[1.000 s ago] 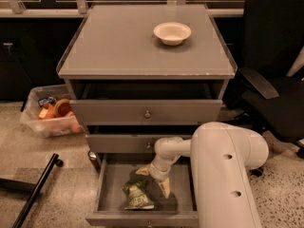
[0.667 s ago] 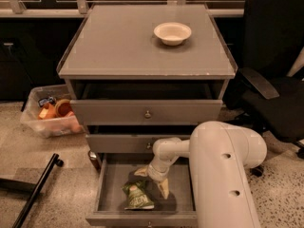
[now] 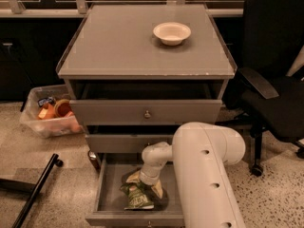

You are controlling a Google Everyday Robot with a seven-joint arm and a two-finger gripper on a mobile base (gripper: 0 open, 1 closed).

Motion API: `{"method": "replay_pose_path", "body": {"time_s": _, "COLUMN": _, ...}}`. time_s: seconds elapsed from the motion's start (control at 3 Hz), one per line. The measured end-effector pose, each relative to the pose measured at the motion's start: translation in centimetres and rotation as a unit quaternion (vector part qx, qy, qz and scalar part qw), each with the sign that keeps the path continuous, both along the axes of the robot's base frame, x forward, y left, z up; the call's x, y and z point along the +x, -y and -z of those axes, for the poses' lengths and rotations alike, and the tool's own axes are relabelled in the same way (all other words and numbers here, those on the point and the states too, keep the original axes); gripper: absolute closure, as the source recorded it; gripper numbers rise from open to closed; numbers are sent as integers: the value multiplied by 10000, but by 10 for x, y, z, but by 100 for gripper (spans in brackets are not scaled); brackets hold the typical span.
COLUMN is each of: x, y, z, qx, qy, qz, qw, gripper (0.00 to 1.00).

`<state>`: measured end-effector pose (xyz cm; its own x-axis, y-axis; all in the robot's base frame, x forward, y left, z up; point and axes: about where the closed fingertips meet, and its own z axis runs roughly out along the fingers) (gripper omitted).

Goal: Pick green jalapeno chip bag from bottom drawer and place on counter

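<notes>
Office — swivel chair (image 3: pixel 278 106), grey drawer cabinet (image 3: pixel 147 113)

arm: bulky white tubular arm (image 3: pixel 209 175), enters from lower right, elbow bent | wrist: white wrist (image 3: pixel 154 158), angled down-left | gripper (image 3: pixel 145 184): lower centre, below wrist, pointing down

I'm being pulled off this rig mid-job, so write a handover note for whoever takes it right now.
Gripper: open, down inside the bottom drawer, its fingers spread over the upper end of the chip bag. I cannot tell if they touch it.
Chip bag: lying on the drawer floor, not lifted.
Counter: a white bowl sits toward its back right.
Done: bottom drawer is open and the arm is reached in.
Left: close on the bag, lift it out, set it on the counter.
</notes>
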<state>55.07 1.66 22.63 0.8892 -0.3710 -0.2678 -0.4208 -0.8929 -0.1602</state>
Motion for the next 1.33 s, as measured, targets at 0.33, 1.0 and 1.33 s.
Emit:
{"method": "replay_pose_path", "body": {"time_s": 0.33, "x": 7, "y": -10, "z": 24, "qx": 11, "qy": 125, "qz": -574, "qw": 9983, "gripper": 0}}
{"method": "replay_pose_path", "body": {"time_s": 1.0, "x": 12, "y": -12, "z": 71, "qx": 204, "qy": 133, "qz": -1284, "qw": 9914, "gripper": 0}}
{"method": "replay_pose_path", "body": {"time_s": 1.33, "x": 7, "y": -7, "z": 95, "qx": 272, "qy": -8, "qz": -1404, "qw": 9897, "gripper": 0}}
